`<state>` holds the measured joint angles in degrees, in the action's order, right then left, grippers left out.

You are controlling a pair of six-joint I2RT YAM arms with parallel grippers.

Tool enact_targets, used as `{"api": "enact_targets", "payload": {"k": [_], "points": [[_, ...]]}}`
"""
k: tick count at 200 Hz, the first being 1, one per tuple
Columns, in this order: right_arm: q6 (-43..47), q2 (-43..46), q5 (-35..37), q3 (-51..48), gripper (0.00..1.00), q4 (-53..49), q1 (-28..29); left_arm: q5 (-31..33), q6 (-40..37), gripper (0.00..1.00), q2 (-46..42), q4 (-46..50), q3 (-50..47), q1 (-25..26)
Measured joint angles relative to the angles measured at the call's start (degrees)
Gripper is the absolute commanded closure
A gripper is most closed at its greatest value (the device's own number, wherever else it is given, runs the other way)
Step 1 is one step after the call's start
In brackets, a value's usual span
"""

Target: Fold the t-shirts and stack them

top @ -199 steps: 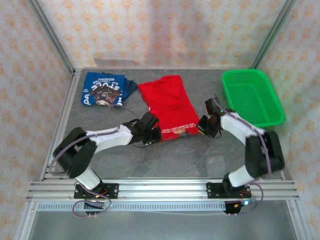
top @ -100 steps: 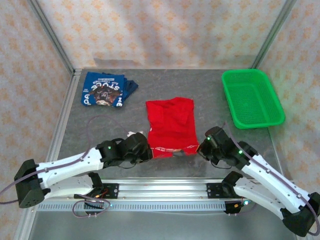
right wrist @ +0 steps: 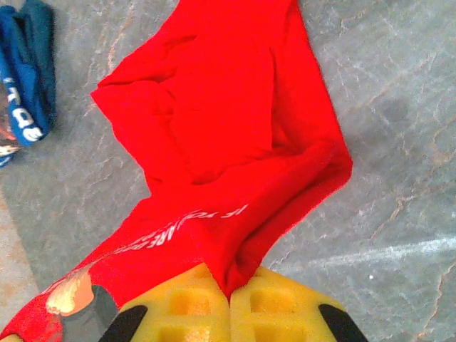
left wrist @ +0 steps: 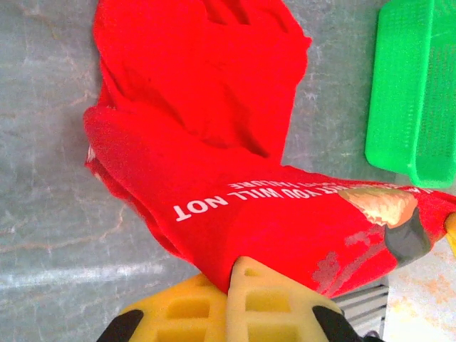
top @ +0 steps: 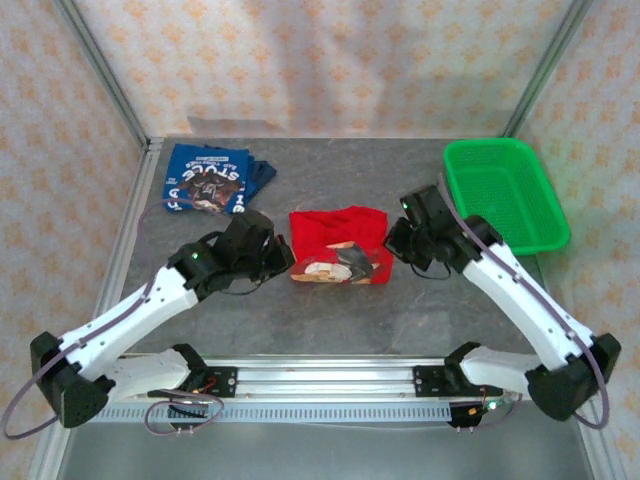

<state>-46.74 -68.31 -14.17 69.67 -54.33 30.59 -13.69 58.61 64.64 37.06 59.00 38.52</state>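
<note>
- Mid-table, between the two arms: the red t-shirt (top: 338, 232), doubled over itself, long axis running left to right.
- Far half lying flat on the grey table (top: 330, 320); near layer raised, with the teddy-bear print and white lettering facing up.
- Pinched at its left end by the left gripper (top: 274, 256), yellow fingers (left wrist: 278, 306) clamped tight on a bunched edge of red cloth.
- Pinched at its right end by the right gripper (top: 397, 245), closed the same way on the opposite edge.
- Stretched between the two grips, so equally near to both arms; each arm reaching inward from its own side, forearm angled toward the centre.
- Probably mid-fold: the next move seems to call for carrying the held edge away from the bases and laying it down, both ends moving together to keep the fold square.
- Farther out, at the far left: the blue t-shirt (top: 208, 180), already folded, well apart, likely the partner for stacking.
- Far right: green basket (top: 500, 195), apart from the cloth.
</note>
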Motion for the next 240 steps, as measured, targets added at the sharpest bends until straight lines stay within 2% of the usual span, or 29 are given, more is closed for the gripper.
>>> {"api": "enact_targets", "payload": {"k": [62,124,135,145,150,154,163,176,190,196,204,221,240], "points": [[9.51,-17.86,-6.51,9.16,1.0,1.46,-9.31,-6.21,-7.32,1.0,15.63,-0.2,8.02,-10.19],[14.99,-34.56,-10.49,18.88,1.0,2.69,-14.08,-8.98,-13.75,1.0,32.11,-0.87,17.11,-15.87],[15.54,-38.47,-10.91,21.81,0.95,2.82,-14.53,-9.09,-14.4,1.0,35.52,-1.09,18.73,-16.65],[15.65,-42.14,-11.17,24.85,0.81,3.19,-14.99,-9.25,-15.02,0.92,38.82,-1.25,20.81,-17.46],[15.39,-44.15,-11.45,26.58,0.69,3.41,-15.32,-9.29,-15.28,0.84,40.63,-1.36,22.12,-17.99],[15.54,-45.81,-11.34,28.35,0.62,3.34,-15.54,-9.27,-15.3,0.74,41.83,-1.25,23.23,-18.27],[15.26,-49.81,-11.58,32.96,0.56,3.34,-16.39,-8.98,-15.91,0.61,45.13,-0.7,26.56,-19.34],[15.43,-55.28,-11.82,41.0,0.4,3.39,-18.01,-8.17,-16.04,0.38,49.27,0.28,32.41,-20.96],[16.9,-57.99,-11.65,47.87,0.33,2.75,-19.45,-7.3,-16.2,0.24,51.52,1.57,38.25,-22.47],[17.46,-58.23,-11.41,49.94,0.31,2.16,-19.91,-6.78,-16.28,0.11,51.6,2.16,40.17,-23.04],[18.97,-57.48,-11.17,52.57,0.27,1.05,-20.37,-5.88,-16.13,0.05,50.75,2.8,42.12,-23.69],[21.53,-52.46,-11.15,53.48,0.22,-0.79,-20.57,-4.17,-15.37,0.04,45.33,3.78,42.82,-24.55],[24.33,-40.41,-11.96,46.29,0.14,-1.66,-20.24,-3.41,-15.19,0.04,34.38,3.08,38.36,-24.65]]}}
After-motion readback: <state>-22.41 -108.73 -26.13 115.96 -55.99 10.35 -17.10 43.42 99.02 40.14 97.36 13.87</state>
